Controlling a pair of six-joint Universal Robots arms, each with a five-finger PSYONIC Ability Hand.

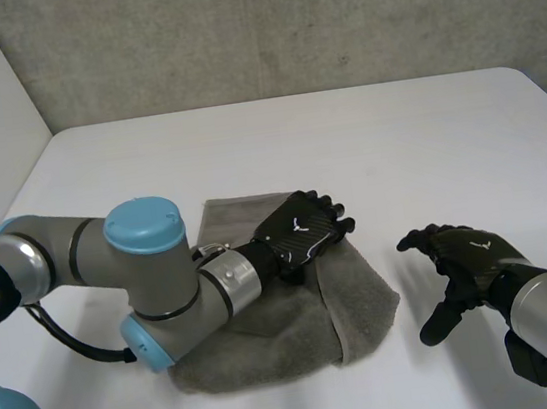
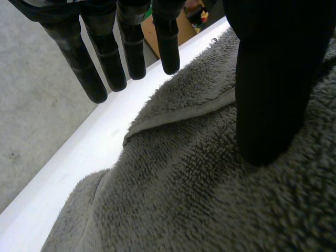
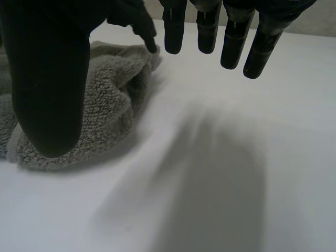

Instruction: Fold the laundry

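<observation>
Lying on the towel [image 1: 300, 327], left hand [image 1: 302, 229], straight-fingered, thumb [image 2: 270, 105] touching pile.

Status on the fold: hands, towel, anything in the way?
Left hand open, resting on grey towel. Right hand open over table beside it. Towel rumpled, not neatly folded. Nothing in the way.

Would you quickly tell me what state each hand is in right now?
Left hand: open, fingers straight, over the grey towel.
Right hand: open, holding nothing, above the table beside the towel.
</observation>
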